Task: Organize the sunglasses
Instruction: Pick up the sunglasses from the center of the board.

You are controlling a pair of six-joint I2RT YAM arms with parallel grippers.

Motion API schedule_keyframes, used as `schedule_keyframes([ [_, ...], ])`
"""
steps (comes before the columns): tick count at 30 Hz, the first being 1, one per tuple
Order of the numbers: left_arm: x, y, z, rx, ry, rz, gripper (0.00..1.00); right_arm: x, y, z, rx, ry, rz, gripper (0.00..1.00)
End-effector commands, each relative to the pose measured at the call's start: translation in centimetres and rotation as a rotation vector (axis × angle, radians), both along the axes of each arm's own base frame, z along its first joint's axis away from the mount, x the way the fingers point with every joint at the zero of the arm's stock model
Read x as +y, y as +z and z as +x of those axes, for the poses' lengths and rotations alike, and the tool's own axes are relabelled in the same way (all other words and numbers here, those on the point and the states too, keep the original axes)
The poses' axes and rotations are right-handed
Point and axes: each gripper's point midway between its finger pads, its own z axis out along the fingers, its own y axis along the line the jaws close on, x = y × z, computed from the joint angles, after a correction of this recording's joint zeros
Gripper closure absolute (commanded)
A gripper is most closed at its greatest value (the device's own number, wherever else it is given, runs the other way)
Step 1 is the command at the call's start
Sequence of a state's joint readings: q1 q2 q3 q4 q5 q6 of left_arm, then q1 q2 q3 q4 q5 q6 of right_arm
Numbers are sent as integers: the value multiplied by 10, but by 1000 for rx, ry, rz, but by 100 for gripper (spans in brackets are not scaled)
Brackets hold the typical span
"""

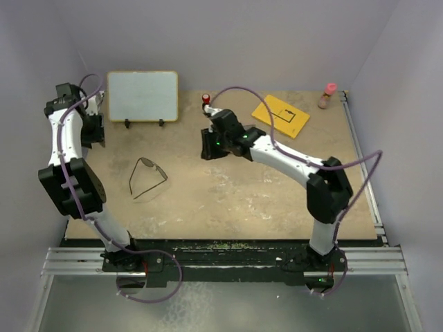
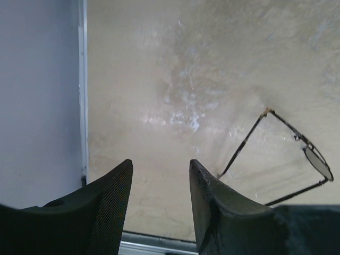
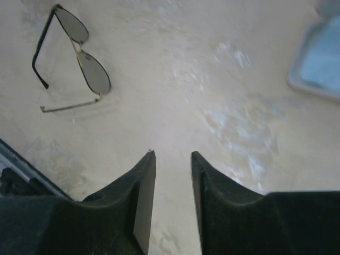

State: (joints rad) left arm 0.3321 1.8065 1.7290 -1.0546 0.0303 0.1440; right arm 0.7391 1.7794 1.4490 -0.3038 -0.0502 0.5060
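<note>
The sunglasses (image 1: 147, 177) lie on the tan table left of centre, with their temple arms unfolded. They are thin and dark-framed with greyish lenses. In the left wrist view the sunglasses (image 2: 317, 160) are at the right edge, and in the right wrist view the sunglasses (image 3: 94, 74) are at the upper left. My left gripper (image 1: 95, 138) (image 2: 161, 164) hangs near the left wall, open, with only bare table between its fingers. The right gripper (image 1: 208, 149) (image 3: 173, 155) is over the table's middle, right of the glasses and apart from them. It is open by a narrow gap and holds nothing.
A light blue rectangle with a tan rim (image 1: 142, 97) (image 3: 319, 64) stands at the back left. A yellow card (image 1: 280, 115) lies at the back right, with a small pink-capped bottle (image 1: 327, 95) in the far corner. A red-topped item (image 1: 206, 99) sits behind the right gripper.
</note>
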Motion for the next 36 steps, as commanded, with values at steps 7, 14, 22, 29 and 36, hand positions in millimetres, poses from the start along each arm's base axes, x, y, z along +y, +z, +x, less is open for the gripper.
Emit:
schedule_keyframes([
  [7,-34,-42,-46,101,-87,-134,50,119,-1,19,-16,240,50,63],
  [14,-42,-63,-47,102,-48,-196,50,157,11,33,-35,301,86,60],
  [22,-47,-85,-42,136,5,-257,50,187,-9,30,-4,358,148,53],
  [29,-55,-95,-38,129,42,-312,50,204,-25,21,-29,397,134,51],
  [36,-52,-100,-33,149,43,-313,50,215,-37,23,-33,409,150,50],
])
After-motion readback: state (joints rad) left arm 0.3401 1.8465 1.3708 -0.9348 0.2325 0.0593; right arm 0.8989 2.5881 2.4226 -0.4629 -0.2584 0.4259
